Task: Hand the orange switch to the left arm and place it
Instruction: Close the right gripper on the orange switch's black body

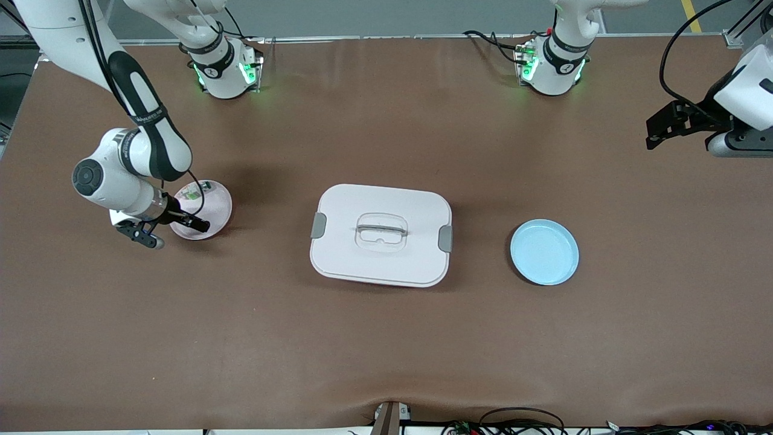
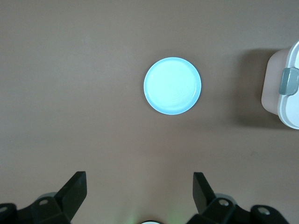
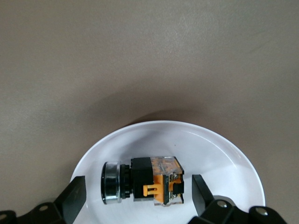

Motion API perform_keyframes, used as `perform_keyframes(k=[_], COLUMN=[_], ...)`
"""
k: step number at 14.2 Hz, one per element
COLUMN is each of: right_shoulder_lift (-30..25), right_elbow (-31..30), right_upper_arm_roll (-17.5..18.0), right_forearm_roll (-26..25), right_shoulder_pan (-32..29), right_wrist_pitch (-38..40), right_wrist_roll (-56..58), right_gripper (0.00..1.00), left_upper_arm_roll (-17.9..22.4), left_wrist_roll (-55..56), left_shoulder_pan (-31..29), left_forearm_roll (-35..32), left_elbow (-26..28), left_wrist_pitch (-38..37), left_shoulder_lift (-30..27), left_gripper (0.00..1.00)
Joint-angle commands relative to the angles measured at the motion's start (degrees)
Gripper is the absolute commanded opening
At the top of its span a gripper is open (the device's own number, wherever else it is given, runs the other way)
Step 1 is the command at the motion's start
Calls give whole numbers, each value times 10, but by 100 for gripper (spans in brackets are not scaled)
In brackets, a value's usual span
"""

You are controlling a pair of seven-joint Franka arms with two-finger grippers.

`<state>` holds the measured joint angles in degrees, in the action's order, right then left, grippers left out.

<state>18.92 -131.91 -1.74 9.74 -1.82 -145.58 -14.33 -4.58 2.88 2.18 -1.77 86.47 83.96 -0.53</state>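
Right gripper: one, jaws spread wide, set low at the pink plate, one finger over the plate, the other past its rim over the table. In the right wrist view the two fingertips flank the orange switch without touching it.

Left gripper: one, jaws wide apart and holding nothing, raised over the table at the left arm's end. The left arm waits there.

Arms: two, white with black joint bands. The right arm reaches down from its base, elbow bent, wrist angled toward the pink plate. The left arm enters at the table's edge, gripper pointing almost straight down.

Plates: two, small and round. The pink plate lies toward the right arm's end of the table. The blue plate lies toward the left arm's end; nothing shows in it.

Orange switch: one, lying on its side in the pink plate, a black cylindrical body with a silver-rimmed round end and an orange-and-clear block at the other end. In the front view a small green-and-white patch shows in the same plate; what it is cannot be told.

Box: one, large, white, with rounded corners. Lid on, a grey latch at each short side, a clear recessed handle in the middle. It stands between the two plates, apart from both.
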Motion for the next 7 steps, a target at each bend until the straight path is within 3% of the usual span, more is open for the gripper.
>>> perform_keyframes(k=[1,7], right_shoulder_lift=[6,11], right_elbow=[2,-5], right_upper_arm_roll=[6,6], right_forearm_roll=[9,8], right_shoulder_pan=[-5,-1], right_wrist_pitch=[3,3], right_wrist_roll=[-5,-5], right_gripper=[100,100], left_upper_arm_roll=[0,0], left_wrist_roll=[3,4], left_shoulder_pan=[-1,2], left_forearm_roll=[9,9], left_elbow=[3,3], left_wrist_pitch=[-9,-9], left_shoulder_lift=[-6,-4], left_gripper=[100,100])
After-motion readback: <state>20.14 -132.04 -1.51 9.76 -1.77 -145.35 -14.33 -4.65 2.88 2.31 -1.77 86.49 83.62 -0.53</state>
